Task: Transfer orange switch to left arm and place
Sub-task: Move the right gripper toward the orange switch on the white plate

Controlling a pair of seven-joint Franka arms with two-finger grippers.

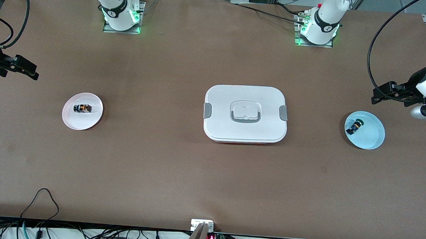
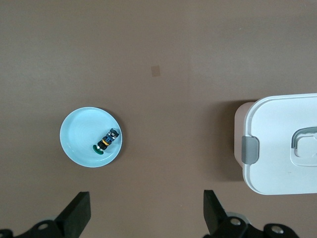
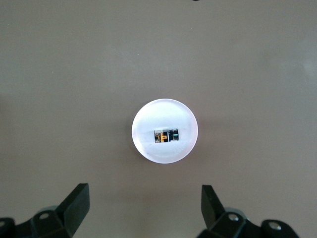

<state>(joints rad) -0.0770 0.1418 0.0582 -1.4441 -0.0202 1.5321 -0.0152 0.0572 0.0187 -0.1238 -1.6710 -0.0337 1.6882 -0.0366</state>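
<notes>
Front view shows the job at its very start: nothing is picked up yet. The orange switch (image 1: pixel 82 108) lies on its side in the pink plate (image 1: pixel 93 117), toward the right arm's end of the tabletop (image 1: pixel 210 177). The right claw (image 1: pixel 23 67) hangs released in the air near that end, over bare tabletop just beside the plate, not over the switch itself. In the right wrist view its two fingers (image 3: pixel 79 198) stand wide apart with nothing between them, and the orange switch (image 3: pixel 166 135) sits in the middle of the pink plate (image 3: pixel 148 148), ahead of the open claw (image 3: pixel 143 201) and below it.

The left claw (image 1: pixel 384 92) hovers at the left arm's end, over tabletop close by the blue plate (image 1: pixel 374 140). It is released too: the left wrist view shows its fingers (image 2: pixel 79 210) spread and empty. Ahead of that claw (image 2: pixel 146 210) lies the blue plate (image 2: pixel 74 144) with a second small switch (image 2: pixel 106 140), the one with blue and green parts, which is not the task's thing. This arm appears to be waiting.

The white box (image 1: pixel 245 114) sits shut in the middle, well apart from both claws and squarely between the two plates; its clipped end (image 2: pixel 277 144) shows off to one side of the left claw.

Everything is left to do, by my reading: the right claw must come over the pink plate, descend and grasp the orange switch, carry it past or over the box without touching it, and pass it to the left claw.
</notes>
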